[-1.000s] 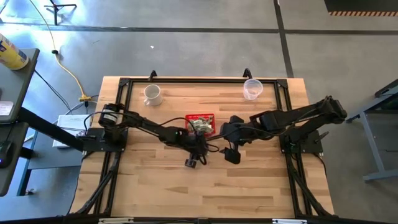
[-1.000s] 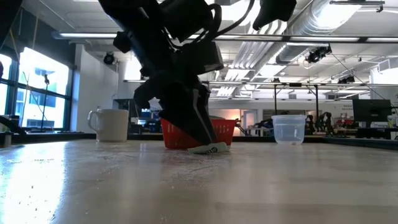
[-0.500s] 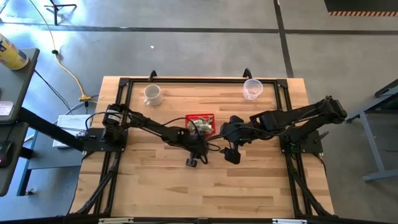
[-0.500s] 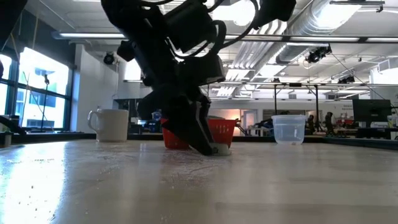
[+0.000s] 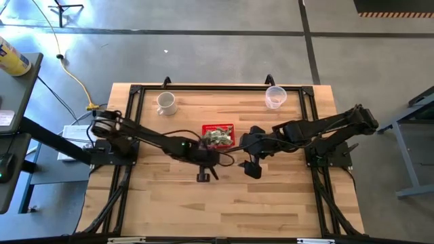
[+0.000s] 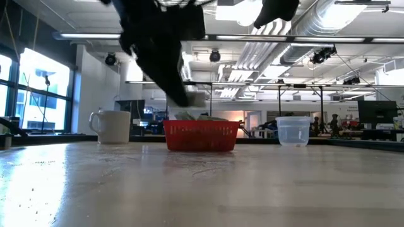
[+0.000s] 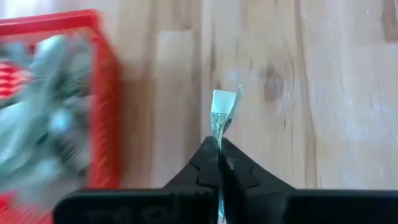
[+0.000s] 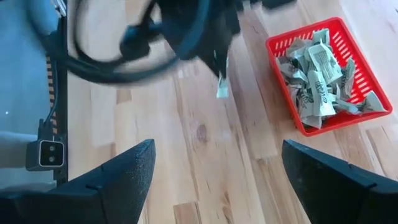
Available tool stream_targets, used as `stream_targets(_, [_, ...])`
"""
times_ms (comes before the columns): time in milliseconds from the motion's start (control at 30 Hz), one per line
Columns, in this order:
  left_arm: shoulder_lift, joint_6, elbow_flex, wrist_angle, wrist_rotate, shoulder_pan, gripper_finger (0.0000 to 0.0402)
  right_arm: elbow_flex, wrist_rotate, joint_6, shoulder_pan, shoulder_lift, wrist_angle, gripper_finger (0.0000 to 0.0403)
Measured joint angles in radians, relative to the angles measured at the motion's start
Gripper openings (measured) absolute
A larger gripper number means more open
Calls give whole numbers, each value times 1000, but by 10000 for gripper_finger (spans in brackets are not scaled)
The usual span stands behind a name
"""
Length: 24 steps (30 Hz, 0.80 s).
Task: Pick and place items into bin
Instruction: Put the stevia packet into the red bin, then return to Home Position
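The left gripper (image 7: 219,163) is clamped on a wrapper (image 7: 222,112), half hidden between its fingers; the right gripper (image 8: 214,165) stands apart beside the blurred red basket (image 7: 104,106).

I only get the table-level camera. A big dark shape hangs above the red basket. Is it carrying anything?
Observer: Yes. The left gripper is shut on one pale wrapper piece, pinched edge-on.
Operator: Is it over the basket?
Observer: No. Its wrist camera shows bare wood under it, with the red basket off to one side.
Operator: And the other arm?
Observer: The right gripper hangs open and empty near the basket.
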State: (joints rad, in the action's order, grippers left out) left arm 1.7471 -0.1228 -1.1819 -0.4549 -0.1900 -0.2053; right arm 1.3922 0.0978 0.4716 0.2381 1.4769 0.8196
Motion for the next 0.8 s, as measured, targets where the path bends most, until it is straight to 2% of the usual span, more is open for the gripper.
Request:
stream_targets(67, [-25, -6, -53, -84, -76, -24, 26, 0, 0, 0, 0, 0, -4, 339])
stream_targets(200, [-55, 53, -155, -130, -244, -31, 26, 0, 0, 0, 0, 0, -11, 338])
stream_targets(367, [-29, 145, -187, -120, -301, 80, 26, 0, 0, 0, 0, 0, -16, 339])
stream_targets(433, [-18, 145, -184, -142, -250, 135, 26, 0, 0, 0, 0, 0, -17, 340])
stream_targets(567, [18, 140, -171, -163, -31, 229, 30, 0, 0, 0, 0, 0, -17, 341])
stream_targets(633, [34, 123, -169, -156, 7, 253, 58, 0, 0, 0, 0, 0, -18, 342])
stream_targets(800, [53, 88, -168, -159, -32, 272, 185, 0, 0, 0, 0, 0, -24, 342])
